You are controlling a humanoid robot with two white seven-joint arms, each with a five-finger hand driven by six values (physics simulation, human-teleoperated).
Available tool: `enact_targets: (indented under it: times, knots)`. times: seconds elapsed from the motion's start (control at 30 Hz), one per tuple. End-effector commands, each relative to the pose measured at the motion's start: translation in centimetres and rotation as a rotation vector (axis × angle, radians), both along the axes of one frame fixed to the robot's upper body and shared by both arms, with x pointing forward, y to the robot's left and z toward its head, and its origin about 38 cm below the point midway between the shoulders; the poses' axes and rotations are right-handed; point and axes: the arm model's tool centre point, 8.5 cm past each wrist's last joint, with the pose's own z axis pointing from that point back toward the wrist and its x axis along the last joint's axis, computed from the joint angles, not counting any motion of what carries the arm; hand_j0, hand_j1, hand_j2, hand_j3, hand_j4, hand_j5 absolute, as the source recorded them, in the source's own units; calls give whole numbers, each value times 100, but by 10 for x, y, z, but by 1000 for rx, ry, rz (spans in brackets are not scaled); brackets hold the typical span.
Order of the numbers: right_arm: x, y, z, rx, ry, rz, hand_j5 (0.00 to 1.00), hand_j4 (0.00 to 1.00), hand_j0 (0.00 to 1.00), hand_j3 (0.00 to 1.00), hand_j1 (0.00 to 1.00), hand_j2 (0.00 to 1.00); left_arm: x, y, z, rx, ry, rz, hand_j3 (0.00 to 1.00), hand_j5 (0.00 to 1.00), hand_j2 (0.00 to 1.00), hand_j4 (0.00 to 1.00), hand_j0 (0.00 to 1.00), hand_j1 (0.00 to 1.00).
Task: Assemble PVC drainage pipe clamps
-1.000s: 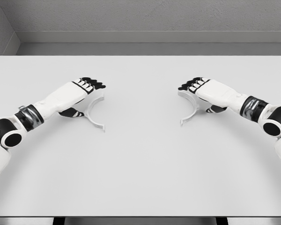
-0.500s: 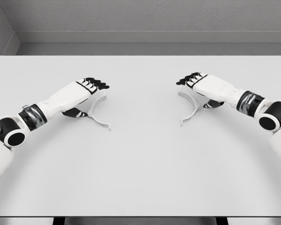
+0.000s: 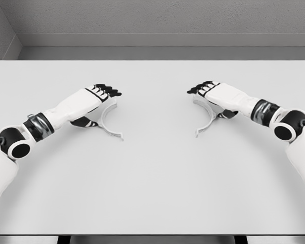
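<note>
The black fingertips (image 3: 112, 90) of the left hand (image 3: 94, 97) point toward the centre of the frame, pressed side by side and a little bent. They lie over the upper end of the left clamp half (image 3: 108, 122), a white half ring on the table (image 3: 152, 178), left of the middle of the picture. The thumb (image 3: 85, 122) is below the palm, beside the outer side of the ring. Whether the fingers really pinch the ring, I cannot tell; they are at least touching or just above it. The open side of this ring faces right, and its lower end has a small flat tab toward the centre.

On the right side of the frame, the fingertips (image 3: 199, 87) of the right hand (image 3: 221, 95) also point to the centre, close together and slightly curled. They are over the upper end of the right clamp half (image 3: 209, 118), whose open side faces left. The thumb (image 3: 226, 115) lies under the hand near the ring. A firm grasp is not clearly visible here either.

The two halves are well apart, with bare table between them. Both white forearms go outward to the lower left and lower right edges.
</note>
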Motion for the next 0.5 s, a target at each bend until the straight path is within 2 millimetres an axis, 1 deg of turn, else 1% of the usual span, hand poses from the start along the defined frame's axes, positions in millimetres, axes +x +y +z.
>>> enact_targets:
  times: [0.0,0.13,0.23,0.27,0.47]
  knots:
    - [0,4,0,11,2,4,100,100,100,100,100,100,0,-1,0,-4,6,-1,100,100,100,100,100,100]
    - [-1,8,1,18,-3,12,100,100,100,100,100,100,0,-5,-1,-4,14,-8,100,100,100,100,100,100]
    - [-2,13,7,18,-20,30,100,100,100,100,100,100,0,-6,-1,-4,16,-9,100,100,100,100,100,100]
    - [-3,16,5,14,-17,39,100,100,100,100,100,100,1,-10,-2,-12,16,-12,100,100,100,100,100,100]
    - [-3,20,6,12,-19,48,100,100,100,100,100,100,2,-12,1,-16,11,-14,100,100,100,100,100,100]
